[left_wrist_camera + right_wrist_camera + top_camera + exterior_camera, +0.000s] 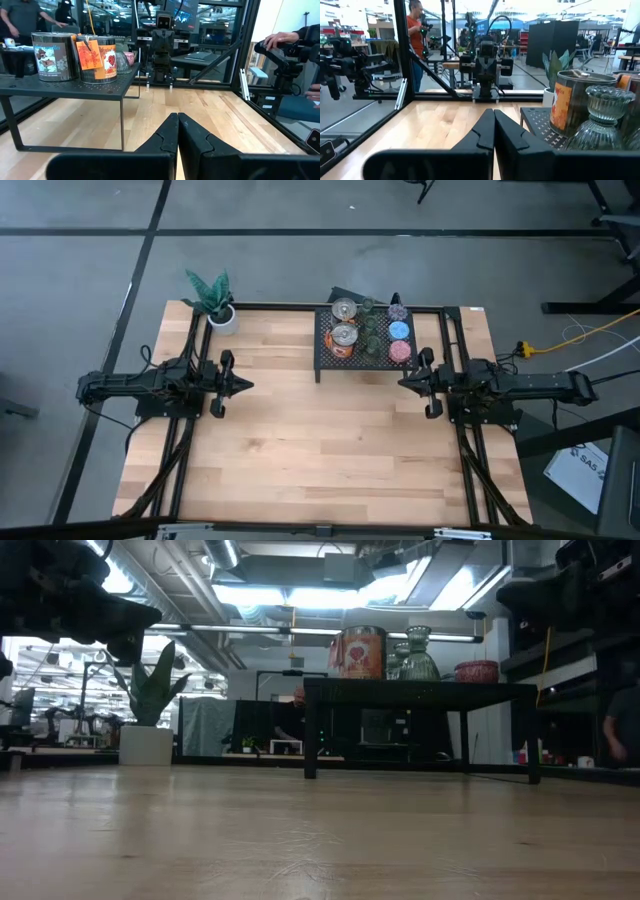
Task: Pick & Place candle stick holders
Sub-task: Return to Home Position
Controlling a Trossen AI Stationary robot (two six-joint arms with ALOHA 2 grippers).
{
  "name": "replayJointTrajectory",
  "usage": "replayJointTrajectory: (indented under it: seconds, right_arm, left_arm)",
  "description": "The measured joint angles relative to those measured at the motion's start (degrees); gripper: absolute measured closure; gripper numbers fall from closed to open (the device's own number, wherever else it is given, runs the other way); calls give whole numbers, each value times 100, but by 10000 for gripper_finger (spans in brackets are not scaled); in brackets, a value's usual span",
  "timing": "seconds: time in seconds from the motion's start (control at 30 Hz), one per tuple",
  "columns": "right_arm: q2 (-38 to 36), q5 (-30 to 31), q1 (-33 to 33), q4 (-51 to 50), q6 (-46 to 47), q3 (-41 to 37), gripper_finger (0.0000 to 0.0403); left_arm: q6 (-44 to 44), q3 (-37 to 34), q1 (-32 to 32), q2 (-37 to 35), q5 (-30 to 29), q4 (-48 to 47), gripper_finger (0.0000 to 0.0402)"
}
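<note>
Looks like the placing is basically done and this is the go-home step: every one of the candle holders (370,332) I can see is up on the black rack (376,360), none down on the wooden surface (320,450). On the rack, the two silvery tins (344,337) take the side nearest the plant (213,298). The green glass ones (372,330) sit in the middle, and the purple one (398,311), the blue one (400,330) and the pink one (400,351) line up along the far side. The left claw (245,385) is clenched on nothing, well off the rack's plant side and pointing across at it. The right claw (403,383) is also clenched and empty (its wrist view shows the fingers pressed flat together). It hangs just off the rack's front corner on the pink one's side, near the holders but touching none. My guess is the next move calls for nothing fancy: settle both arms at rest without clipping that rack corner.
</note>
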Motion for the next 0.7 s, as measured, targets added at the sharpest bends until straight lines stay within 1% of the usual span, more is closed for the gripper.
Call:
replayJointTrajectory:
  seconds: [0.37, 0.5, 0.7]
  right_arm:
    - [-752, 9, -4, -954, -1, 1, 397]
    - [-976, 154, -4, -1150, -62, 1, 397]
    - [-1405, 156, -4, -1668, -37, 1, 397]
  left_arm:
    - [-2, 0, 0, 0, 0, 0, 400]
    - [-1, 0, 0, 0, 0, 1, 400]
    - [0, 0, 0, 0, 0, 2, 400]
